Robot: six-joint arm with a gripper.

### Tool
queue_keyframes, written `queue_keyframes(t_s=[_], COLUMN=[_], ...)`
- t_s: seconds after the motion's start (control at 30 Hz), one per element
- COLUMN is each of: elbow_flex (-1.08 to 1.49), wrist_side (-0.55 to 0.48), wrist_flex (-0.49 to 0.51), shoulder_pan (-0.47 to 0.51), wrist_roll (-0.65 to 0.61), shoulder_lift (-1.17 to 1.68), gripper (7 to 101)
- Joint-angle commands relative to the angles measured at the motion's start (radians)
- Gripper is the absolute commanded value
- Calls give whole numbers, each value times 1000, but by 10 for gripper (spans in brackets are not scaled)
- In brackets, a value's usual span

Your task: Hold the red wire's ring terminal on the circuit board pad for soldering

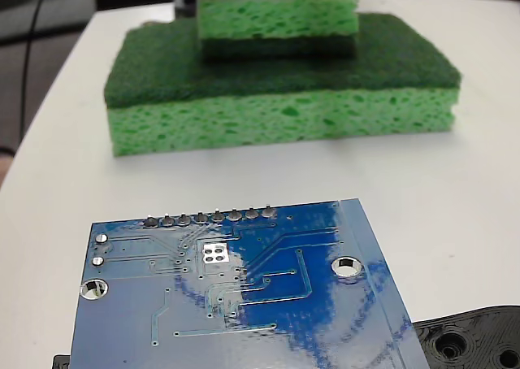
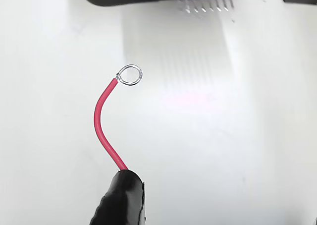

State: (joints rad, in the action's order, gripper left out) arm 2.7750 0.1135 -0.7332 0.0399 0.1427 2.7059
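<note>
red wire (image 2: 101,126) looks light and springy, gripped at its lower end by the closed black gripper (image 2: 121,197) at 6 o'clock in the wrist view. its fragile ring terminal (image 2: 131,76) hangs free, short of the circuit board (image 1: 236,296) at 12 o'clock; pad (image 1: 215,253) bare.

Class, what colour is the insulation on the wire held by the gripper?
Bright red, clearest in the wrist view: the red wire curves up to a silvery ring terminal.

Glossy circuit board (image 1: 244,304) (porous sponges (image 1: 280,101)).
</note>
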Motion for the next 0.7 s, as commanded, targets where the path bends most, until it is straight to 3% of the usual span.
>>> queue_keyframes(t_s=[0.03,0.17,0.7], elbow_flex=[75,173,209], wrist_side=[5,14,-8], wrist_flex=[-18,-52,-41], shoulder_pan=[-5,-23,-25], wrist_roll=[-6,-15,-38], shoulder_lift=[163,350,347], gripper=[1003,1003,1003])
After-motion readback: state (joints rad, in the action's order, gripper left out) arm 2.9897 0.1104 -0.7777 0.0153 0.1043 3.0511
